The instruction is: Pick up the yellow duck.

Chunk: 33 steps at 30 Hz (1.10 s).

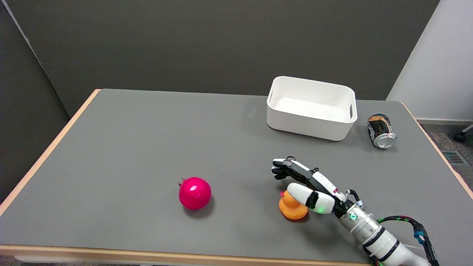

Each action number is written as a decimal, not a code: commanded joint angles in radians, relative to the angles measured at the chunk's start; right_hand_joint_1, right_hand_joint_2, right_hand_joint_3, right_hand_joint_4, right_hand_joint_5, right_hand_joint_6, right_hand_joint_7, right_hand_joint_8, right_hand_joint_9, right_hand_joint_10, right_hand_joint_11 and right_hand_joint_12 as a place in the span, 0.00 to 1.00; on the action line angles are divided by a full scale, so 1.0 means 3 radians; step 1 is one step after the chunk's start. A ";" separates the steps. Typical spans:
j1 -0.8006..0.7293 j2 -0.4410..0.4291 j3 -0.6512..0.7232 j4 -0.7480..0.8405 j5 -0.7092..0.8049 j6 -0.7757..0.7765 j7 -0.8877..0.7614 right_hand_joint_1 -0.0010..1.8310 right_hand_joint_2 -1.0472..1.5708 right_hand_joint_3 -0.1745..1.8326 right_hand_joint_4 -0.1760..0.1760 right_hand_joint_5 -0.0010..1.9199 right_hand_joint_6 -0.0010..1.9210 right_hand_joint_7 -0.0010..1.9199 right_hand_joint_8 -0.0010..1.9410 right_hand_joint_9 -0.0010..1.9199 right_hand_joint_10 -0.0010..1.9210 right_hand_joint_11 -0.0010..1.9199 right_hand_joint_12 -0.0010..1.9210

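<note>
Grey table (147, 147) with wooden edge stands before dark wall (184, 44).

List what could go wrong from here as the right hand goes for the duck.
1. The right hand sits over the yellow duck with fingers extended past it; whether it has any hold is unclear, so closing could push the duck along the table rather than trap it.
2. The thumb covers the duck's top, so a shallow pinch on its rounded body may slip on lifting.
</note>
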 commanded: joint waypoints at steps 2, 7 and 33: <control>0.0098 -0.0047 -0.0020 -0.0184 -0.0087 0.0044 0.0135 0.19 0.68 0.48 0.30 0.11 0.21 0.19 0.24 0.14 0.49 0.00 0.56; 0.0101 -0.0045 -0.0013 -0.0235 -0.0087 0.0070 0.0137 0.18 0.66 0.56 0.29 0.10 0.23 0.18 0.28 0.15 0.46 0.00 0.56; 0.0140 -0.0003 0.0064 -0.0380 -0.0264 0.0133 0.0528 0.47 0.68 0.57 0.31 0.11 0.22 0.14 0.22 0.11 0.43 0.00 0.55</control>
